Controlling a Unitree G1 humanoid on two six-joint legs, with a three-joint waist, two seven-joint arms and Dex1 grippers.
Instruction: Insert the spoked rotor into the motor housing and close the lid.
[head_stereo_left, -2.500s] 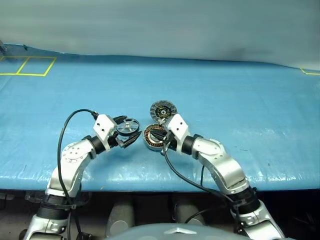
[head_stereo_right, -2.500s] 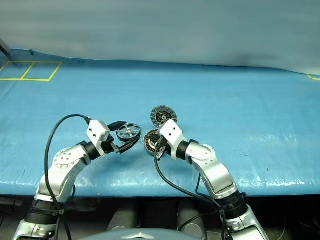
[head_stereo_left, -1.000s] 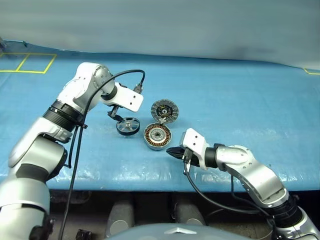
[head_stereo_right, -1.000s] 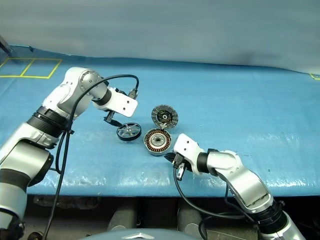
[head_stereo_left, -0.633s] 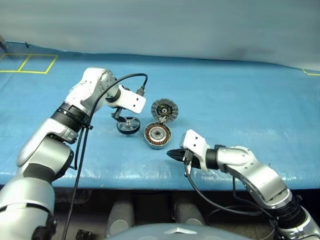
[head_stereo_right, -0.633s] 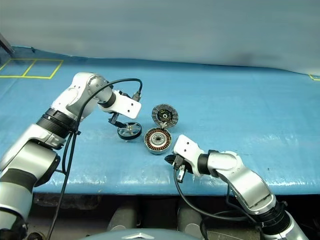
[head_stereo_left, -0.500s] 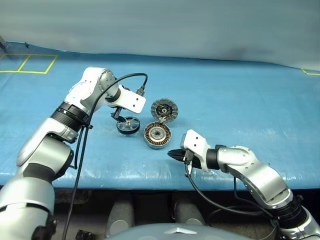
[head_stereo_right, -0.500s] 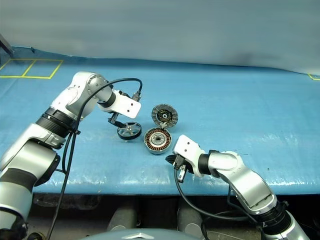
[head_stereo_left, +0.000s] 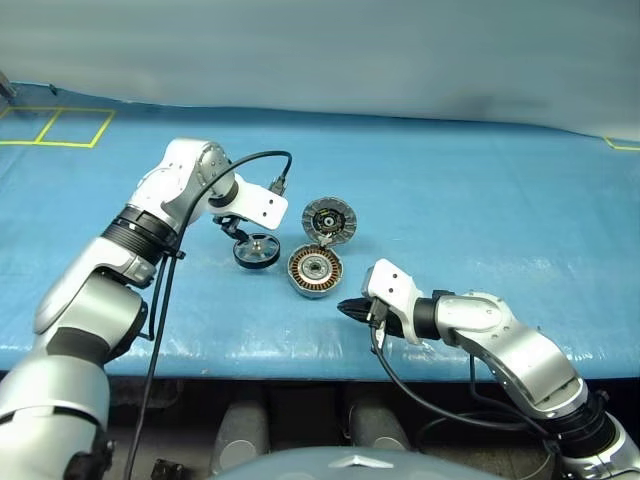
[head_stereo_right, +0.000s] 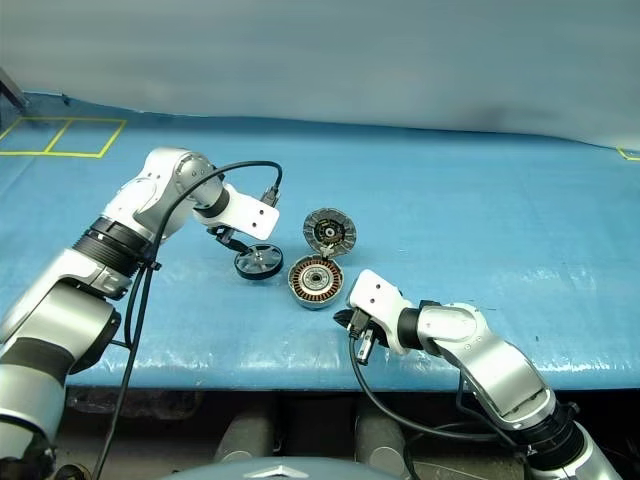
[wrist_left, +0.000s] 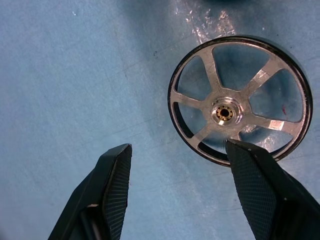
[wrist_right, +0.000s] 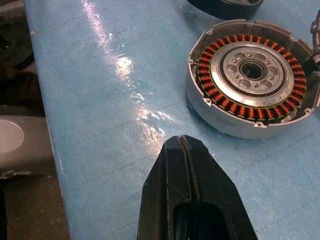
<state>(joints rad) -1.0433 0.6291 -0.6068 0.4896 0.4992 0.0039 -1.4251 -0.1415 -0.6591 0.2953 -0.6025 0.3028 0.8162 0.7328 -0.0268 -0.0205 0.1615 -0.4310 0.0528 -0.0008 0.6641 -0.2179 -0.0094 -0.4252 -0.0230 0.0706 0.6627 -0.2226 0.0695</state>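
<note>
Left wrist view: claw (wrist_left: 175, 192) straddling spoked rotor's (wrist_left: 239, 98) rim.

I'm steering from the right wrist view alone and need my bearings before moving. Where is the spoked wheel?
Observer: The spoked wheel lies flat on the table, just left of the motor housing and apart from it.
Operator: Is anything holding it?
Observer: No. The left hand hangs over it with its fingers open, not closed on it.
Operator: And the lid?
Observer: The lid stands tilted at the housing's far side, ribbed face toward the robot.
</note>
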